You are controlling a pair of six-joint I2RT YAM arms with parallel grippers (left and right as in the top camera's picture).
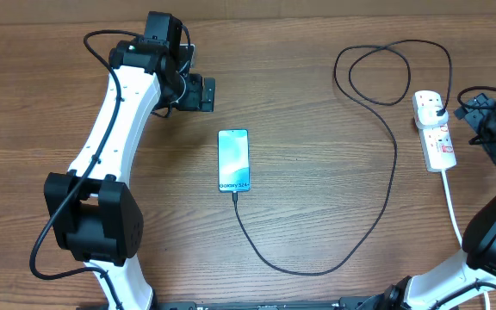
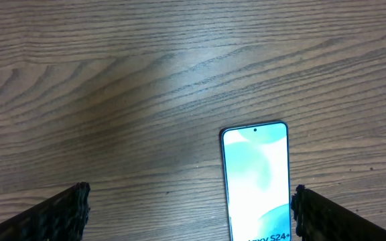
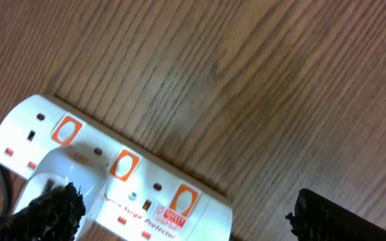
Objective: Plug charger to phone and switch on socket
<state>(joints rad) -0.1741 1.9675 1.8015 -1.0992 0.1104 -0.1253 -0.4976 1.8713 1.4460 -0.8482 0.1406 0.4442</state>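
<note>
The phone (image 1: 233,160) lies flat mid-table with its light blue screen lit. It also shows in the left wrist view (image 2: 255,181). The thin black charger cable (image 1: 393,164) meets the phone's near short edge, curves right and loops up to a plug (image 1: 437,109) sitting in the white socket strip (image 1: 435,131). My left gripper (image 1: 203,95) is open and empty, above and behind the phone; its fingers (image 2: 189,207) are spread wide. My right gripper (image 1: 482,127) is open beside the socket. In the right wrist view its left finger hovers over the strip's plug and the other over bare table.
The socket's thick white cord (image 1: 455,211) runs toward the front right. The black cable forms a loop (image 1: 377,73) at the back right. Both white arms stand at the table's sides.
</note>
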